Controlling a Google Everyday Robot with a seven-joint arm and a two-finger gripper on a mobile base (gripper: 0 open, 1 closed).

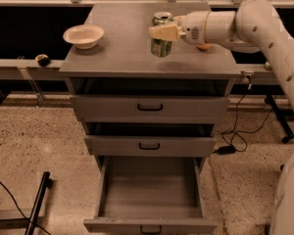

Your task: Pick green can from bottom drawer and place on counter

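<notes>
Three grey drawers stack down the middle of the frame beneath a flat grey surface. The bottom drawer is pulled far out toward the lower edge, its grey inside open to view. The top drawer and middle drawer above it each show a dark gap over their fronts. The green can stands upright at the upper centre of the frame, on the right half of the surface, with a faint shadow under it. Whether its base rests on the surface or hangs just above cannot be told. The pincer is grasping the can near its silver top: one cream finger lies across the can's front, the other is hidden behind it. The white arm reaches in from the right edge and crosses over the right rear of the surface. Partly covered by the wrist, just right of the can, sits a small orange object. A white bowl rests on the left side of the surface, well apart from the can. At far left a small dark object sits on a rail beside the cabinet. A black cable with a power brick lies on the speckled floor at right, and a black bar slants across the lower left corner.
</notes>
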